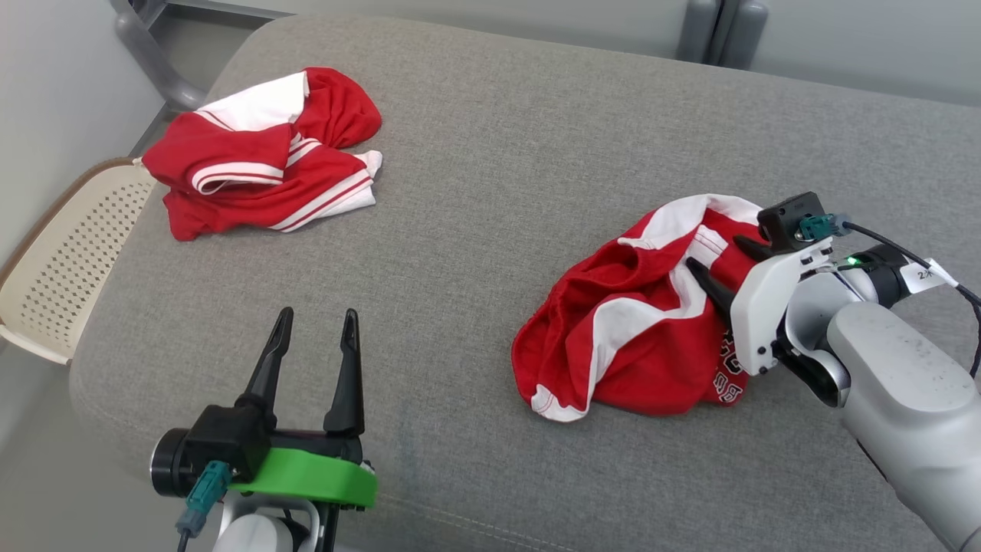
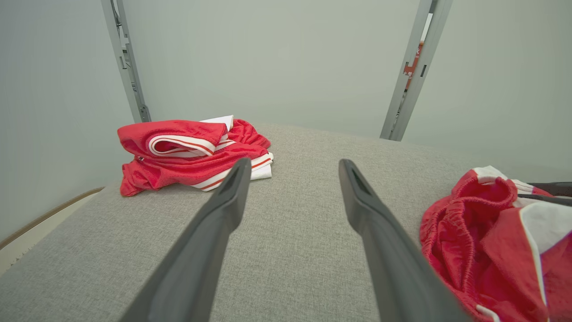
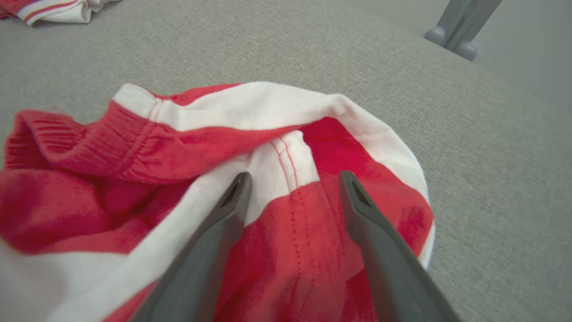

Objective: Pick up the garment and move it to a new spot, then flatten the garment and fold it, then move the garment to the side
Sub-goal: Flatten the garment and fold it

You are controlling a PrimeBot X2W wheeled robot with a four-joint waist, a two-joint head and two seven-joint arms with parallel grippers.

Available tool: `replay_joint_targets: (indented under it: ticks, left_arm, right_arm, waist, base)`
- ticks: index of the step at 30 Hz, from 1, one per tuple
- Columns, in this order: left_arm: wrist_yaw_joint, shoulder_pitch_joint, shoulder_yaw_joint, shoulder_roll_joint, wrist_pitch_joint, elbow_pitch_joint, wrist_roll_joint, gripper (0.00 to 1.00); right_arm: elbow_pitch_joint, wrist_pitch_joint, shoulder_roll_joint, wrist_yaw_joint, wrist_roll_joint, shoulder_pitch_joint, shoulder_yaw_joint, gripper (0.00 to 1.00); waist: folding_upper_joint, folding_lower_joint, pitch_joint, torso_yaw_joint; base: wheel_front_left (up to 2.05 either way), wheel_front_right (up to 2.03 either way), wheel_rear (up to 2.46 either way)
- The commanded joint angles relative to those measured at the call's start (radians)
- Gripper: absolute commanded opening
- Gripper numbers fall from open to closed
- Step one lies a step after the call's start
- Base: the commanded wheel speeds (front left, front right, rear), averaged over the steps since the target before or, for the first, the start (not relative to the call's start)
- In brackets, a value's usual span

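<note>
**Right fingers** (image 1: pixel 707 284): spread wide apart, nothing clamped between them. They sit over the garment (image 1: pixel 636 337), at its 2 o'clock edge in the head view. In the right wrist view the 2 fingers (image 3: pixel 210 250) straddle a raised fold where a white stripe meets red fabric. The tips lie at fabric level, but whether they touch it cannot be told.

**Left fingers** (image 1: pixel 349 368): spread wide apart and empty. They point toward 12 o'clock above bare cushion (image 1: pixel 490 192) at the 7 o'clock area of the head view. In the left wrist view these fingers (image 2: pixel 219 223) touch no cloth.

**Garment:** red with white stripes, crumpled, lying on the grey fabric cushion at 4 o'clock in the head view.

**Second garment** (image 1: pixel 260 153): red and white, bunched, at 10 o'clock on the same cushion, well apart from both sets of fingers.

**Beige perforated basket** (image 1: pixel 69 253): at 9 o'clock, beside the cushion edge.
</note>
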Motion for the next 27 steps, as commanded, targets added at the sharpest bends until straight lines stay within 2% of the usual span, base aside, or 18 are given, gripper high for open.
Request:
replay_joint_targets:
  ticks: [1,2,3,5,10,16,22,27]
  left_arm:
    - [0.007,-0.017,-0.003,0.001,0.0,-0.003,-0.009,1.0]
    - [0.009,-0.02,-0.007,0.001,0.0,-0.003,-0.011,1.0]
    - [0.01,-0.021,-0.011,0.001,0.0,-0.003,-0.012,1.0]
    - [0.015,-0.023,-0.014,0.001,0.0,-0.003,-0.017,1.0]
    - [0.021,-0.009,-0.003,0.001,0.0,-0.001,-0.012,1.0]
    - [0.011,0.005,0.017,0.001,0.0,0.004,0.004,1.0]
    - [0.0,0.03,0.049,0.001,0.0,0.006,0.024,1.0]
    - [-0.009,0.043,0.062,0.001,0.0,0.004,0.032,1.0]
  right_arm:
    - [0.008,0.02,-0.013,-0.001,0.017,-0.017,0.019,1.0]
    - [0.014,0.041,-0.018,-0.001,0.041,-0.022,0.035,1.0]
    - [0.015,0.051,-0.024,-0.001,0.052,-0.027,0.052,0.94]
    - [0.007,0.039,-0.039,-0.001,0.073,-0.042,0.076,0.0]
    - [0.009,-0.009,-0.055,-0.001,0.106,-0.055,0.112,0.0]
    - [0.005,-0.139,-0.075,-0.001,0.122,-0.033,0.106,0.0]
    - [-0.067,-0.301,-0.094,-0.001,0.11,0.058,0.054,0.0]
    - [-0.169,-0.352,-0.102,-0.001,0.079,0.188,-0.026,0.0]
  waist:
    - [0.0,0.0,0.013,0.014]
    - [0.0,0.0,0.015,0.017]
    - [0.0,0.0,0.017,0.02]
    - [0.0,0.0,0.019,0.022]
    - [0.0,0.0,0.009,0.007]
    - [0.0,0.0,-0.02,-0.033]
    - [0.0,0.0,-0.051,-0.096]
    - [0.0,0.0,-0.061,-0.155]
  base:
    - [0.0,0.0,0.0]
    - [0.0,0.0,0.0]
    - [0.0,0.0,0.0]
    - [0.0,0.0,0.0]
    - [0.0,0.0,0.0]
    - [0.0,0.0,0.0]
    - [0.0,0.0,0.0]
    - [0.0,0.0,0.0]
